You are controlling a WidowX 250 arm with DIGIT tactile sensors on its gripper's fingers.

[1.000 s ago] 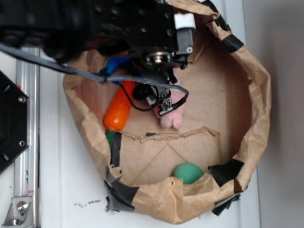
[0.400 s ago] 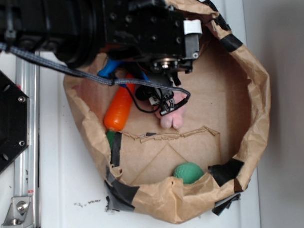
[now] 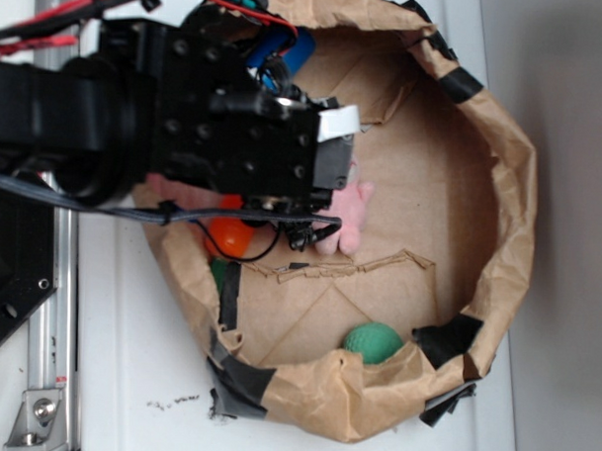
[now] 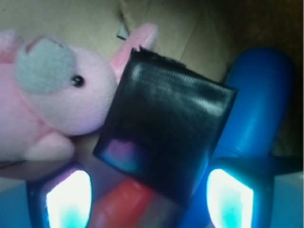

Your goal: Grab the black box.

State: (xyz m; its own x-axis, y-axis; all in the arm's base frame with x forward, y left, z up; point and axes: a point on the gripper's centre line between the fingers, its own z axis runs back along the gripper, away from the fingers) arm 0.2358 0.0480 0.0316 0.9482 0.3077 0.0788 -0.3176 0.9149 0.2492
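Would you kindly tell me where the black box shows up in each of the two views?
Exterior: not visible; the arm covers that part of the paper bag.
Wrist: the black box fills the centre, tilted, between the gripper fingers.
Shared landmark: the pink bunny, beside the box.

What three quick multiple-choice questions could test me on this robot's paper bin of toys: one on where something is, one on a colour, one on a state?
1. In the wrist view, the black box lies
A. between the pink bunny and the blue object
B. outside the paper bin
C. under the green ball

2. The ball near the bin's lower wall is
A. yellow
B. green
C. white

3. The gripper is
A. shut on the bunny
B. open, fingers either side of the box's near end
C. out of view

Answers: 1 A, bunny left of it, blue object right. 2 B, green in the exterior view. 3 B, both lit fingers stand apart around the box.
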